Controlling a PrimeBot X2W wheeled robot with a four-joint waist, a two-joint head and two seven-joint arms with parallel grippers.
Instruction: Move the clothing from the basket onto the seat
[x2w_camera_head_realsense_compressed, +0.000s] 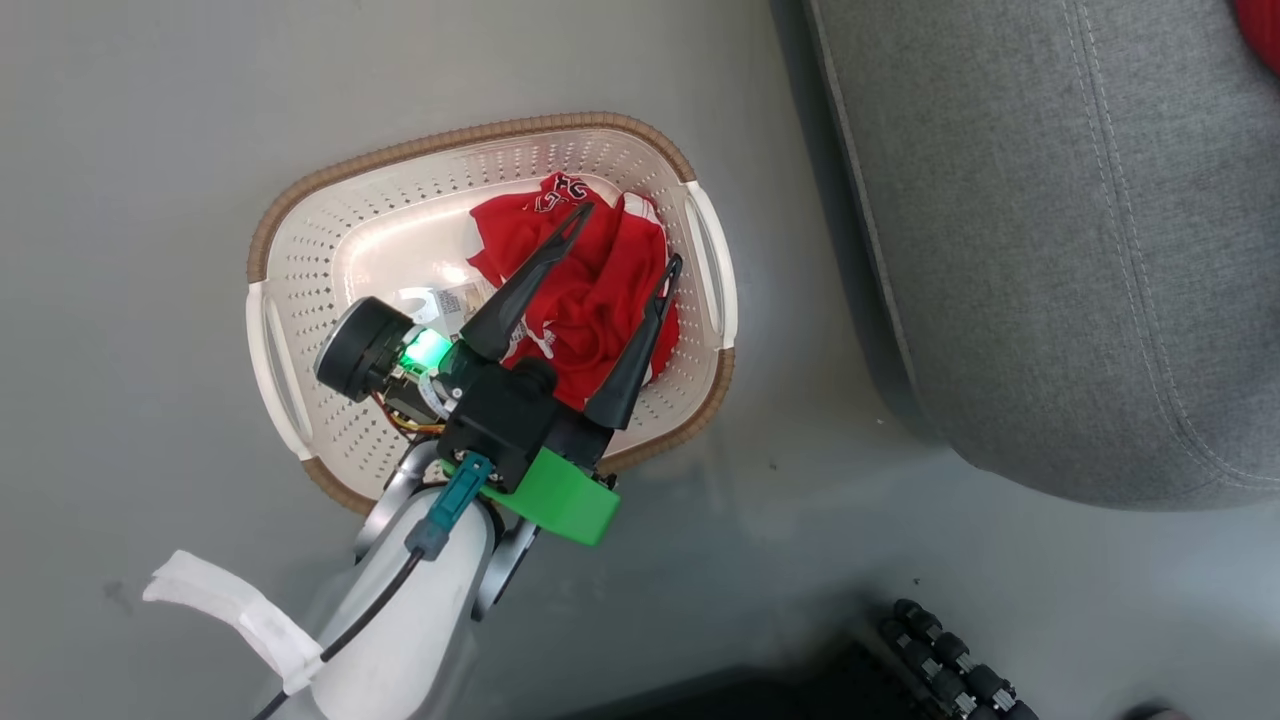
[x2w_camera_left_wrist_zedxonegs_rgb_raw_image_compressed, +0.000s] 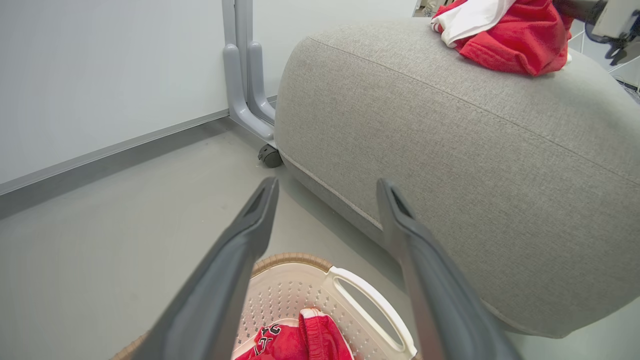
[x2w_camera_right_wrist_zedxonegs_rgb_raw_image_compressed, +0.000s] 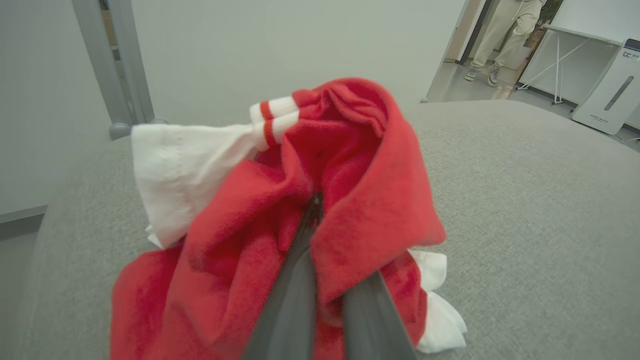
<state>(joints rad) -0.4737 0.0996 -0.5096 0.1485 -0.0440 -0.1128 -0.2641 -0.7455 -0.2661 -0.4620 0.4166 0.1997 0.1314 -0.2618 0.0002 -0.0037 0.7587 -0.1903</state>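
Note:
A cream basket (x2w_camera_head_realsense_compressed: 300, 260) with a brown rim sits on the floor. A red garment (x2w_camera_head_realsense_compressed: 580, 300) with black marks lies crumpled in its right half. My left gripper (x2w_camera_head_realsense_compressed: 628, 232) hangs open above that garment, one finger on each side of it. In the left wrist view the same gripper (x2w_camera_left_wrist_zedxonegs_rgb_raw_image_compressed: 327, 192) points past the basket (x2w_camera_left_wrist_zedxonegs_rgb_raw_image_compressed: 370, 305) toward the grey seat (x2w_camera_left_wrist_zedxonegs_rgb_raw_image_compressed: 475, 165). A second piece of red and white clothing (x2w_camera_right_wrist_zedxonegs_rgb_raw_image_compressed: 280, 210) rests on the seat (x2w_camera_right_wrist_zedxonegs_rgb_raw_image_compressed: 525, 190), and my right gripper (x2w_camera_right_wrist_zedxonegs_rgb_raw_image_compressed: 312, 205) is shut on its folds. That clothing (x2w_camera_left_wrist_zedxonegs_rgb_raw_image_compressed: 505, 30) sits on the seat's top.
A grey wheeled frame post (x2w_camera_left_wrist_zedxonegs_rgb_raw_image_compressed: 245, 75) stands by the wall beside the seat. A person's legs (x2w_camera_right_wrist_zedxonegs_rgb_raw_image_compressed: 500, 40) show in a doorway beyond it, near a white appliance (x2w_camera_right_wrist_zedxonegs_rgb_raw_image_compressed: 610, 90). A dark ribbed object (x2w_camera_head_realsense_compressed: 950, 660) lies on the floor at the lower right.

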